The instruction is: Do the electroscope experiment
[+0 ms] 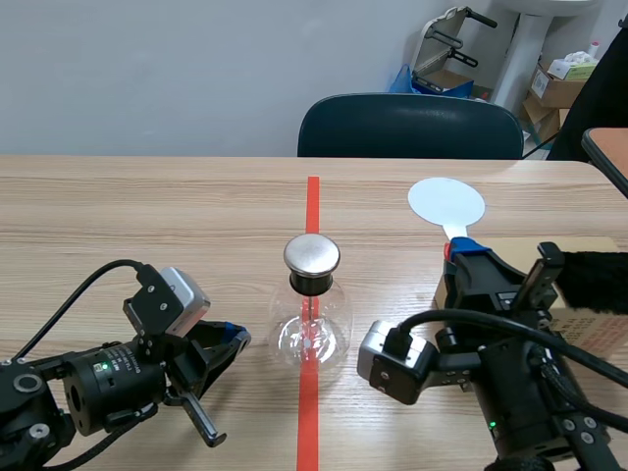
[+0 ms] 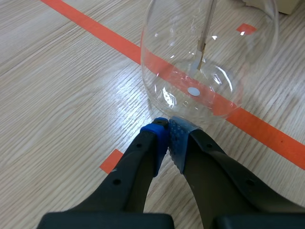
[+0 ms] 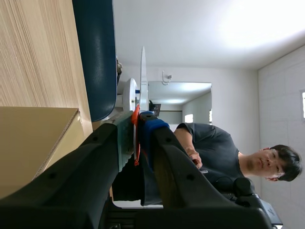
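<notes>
The electroscope, a round glass flask with a metal cap, stands on the red tape line at mid-table. In the left wrist view the flask sits just ahead of my fingertips, with its inner rod hanging down. My left gripper lies low on the table left of the flask, shut on nothing. My right gripper is right of the flask, shut on the red handle of a white disc paddle. In the right wrist view the paddle shows edge-on, rising from between the gripper fingers.
A cardboard box stands at the right edge with a black furry piece on it. A dark chair is behind the far edge. A person shows in the right wrist view's background.
</notes>
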`<action>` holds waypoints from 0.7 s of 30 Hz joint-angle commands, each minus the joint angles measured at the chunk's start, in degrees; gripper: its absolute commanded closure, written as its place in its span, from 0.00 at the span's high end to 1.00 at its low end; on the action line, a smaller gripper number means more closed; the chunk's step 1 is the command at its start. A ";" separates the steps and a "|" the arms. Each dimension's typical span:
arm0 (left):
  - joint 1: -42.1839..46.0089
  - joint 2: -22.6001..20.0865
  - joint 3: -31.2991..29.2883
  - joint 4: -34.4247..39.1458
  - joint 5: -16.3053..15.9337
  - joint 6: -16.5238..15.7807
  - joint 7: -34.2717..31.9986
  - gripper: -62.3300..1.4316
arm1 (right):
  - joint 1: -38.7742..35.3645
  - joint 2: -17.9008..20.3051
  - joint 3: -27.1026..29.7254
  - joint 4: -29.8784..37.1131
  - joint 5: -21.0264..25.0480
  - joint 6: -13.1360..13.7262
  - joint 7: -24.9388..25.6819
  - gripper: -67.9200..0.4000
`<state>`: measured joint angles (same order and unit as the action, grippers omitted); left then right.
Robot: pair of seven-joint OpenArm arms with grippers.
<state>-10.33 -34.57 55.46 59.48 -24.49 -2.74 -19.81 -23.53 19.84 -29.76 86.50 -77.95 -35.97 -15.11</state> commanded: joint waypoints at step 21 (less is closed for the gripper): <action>-0.13 2.29 -0.15 1.20 0.92 -0.63 0.81 0.09 | 0.66 0.48 0.17 0.37 -0.02 -0.48 -0.44 0.02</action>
<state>-10.33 -31.97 55.44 59.48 -23.59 -3.09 -18.92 -23.53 19.84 -29.76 86.50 -77.97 -35.99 -15.11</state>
